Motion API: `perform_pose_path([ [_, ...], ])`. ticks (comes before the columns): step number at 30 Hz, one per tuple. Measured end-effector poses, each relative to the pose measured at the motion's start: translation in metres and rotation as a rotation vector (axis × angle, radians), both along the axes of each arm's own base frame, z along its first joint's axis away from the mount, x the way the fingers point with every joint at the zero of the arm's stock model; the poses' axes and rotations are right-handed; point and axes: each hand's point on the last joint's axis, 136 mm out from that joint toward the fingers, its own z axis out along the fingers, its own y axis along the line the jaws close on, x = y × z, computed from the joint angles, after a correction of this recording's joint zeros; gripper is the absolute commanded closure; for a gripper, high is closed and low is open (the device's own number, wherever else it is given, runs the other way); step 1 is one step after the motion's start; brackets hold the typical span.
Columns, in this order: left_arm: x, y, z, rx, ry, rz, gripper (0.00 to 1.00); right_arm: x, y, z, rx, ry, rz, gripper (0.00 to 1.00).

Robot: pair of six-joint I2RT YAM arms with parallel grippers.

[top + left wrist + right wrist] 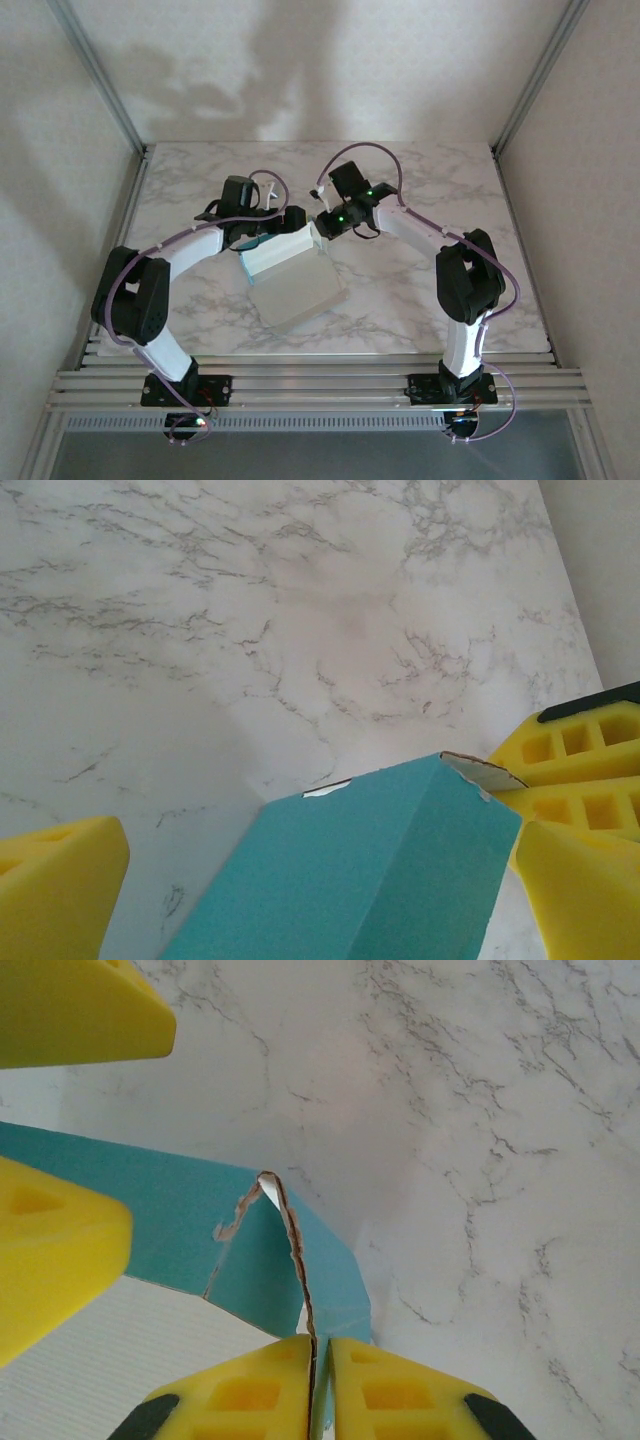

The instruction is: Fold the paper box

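The paper box [295, 290] lies mid-table, pale grey face up, its far end raised between the two grippers. In the left wrist view its turquoise face [380, 870] rises between my left gripper's [320, 900] wide-open yellow fingers [55, 890], with a gap on the left side. My left gripper [265, 240] straddles the box's far edge near its right corner. My right gripper [320, 1390] is shut on a thin turquoise flap [290, 1250] with a torn brown edge. It sits at the box's far right corner [322, 222]. Its fingers [585, 750] show beside the box in the left wrist view.
The white marble table [420, 290] has open surface to the right of and beyond the box. An aluminium rail [320, 385] with both arm bases runs along the near edge. Pale walls and metal posts [130, 130] enclose the sides.
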Motion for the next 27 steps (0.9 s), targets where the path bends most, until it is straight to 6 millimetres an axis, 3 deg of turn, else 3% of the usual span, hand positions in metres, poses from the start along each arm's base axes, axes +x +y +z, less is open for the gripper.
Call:
perform_pose_path([
  [11, -0.004, -0.015, -0.002, -0.030, 0.044, 0.048, 0.01, 0.000, 0.007, -0.004, 0.017, 0.000, -0.051, 0.88],
  [19, -0.007, -0.008, -0.008, -0.031, 0.070, 0.122, 0.01, 0.001, 0.010, -0.005, 0.020, -0.016, -0.061, 0.89],
  [27, -0.008, 0.001, 0.012, -0.040, 0.034, 0.153, 0.01, -0.001, 0.020, -0.001, 0.040, -0.039, -0.025, 0.89],
])
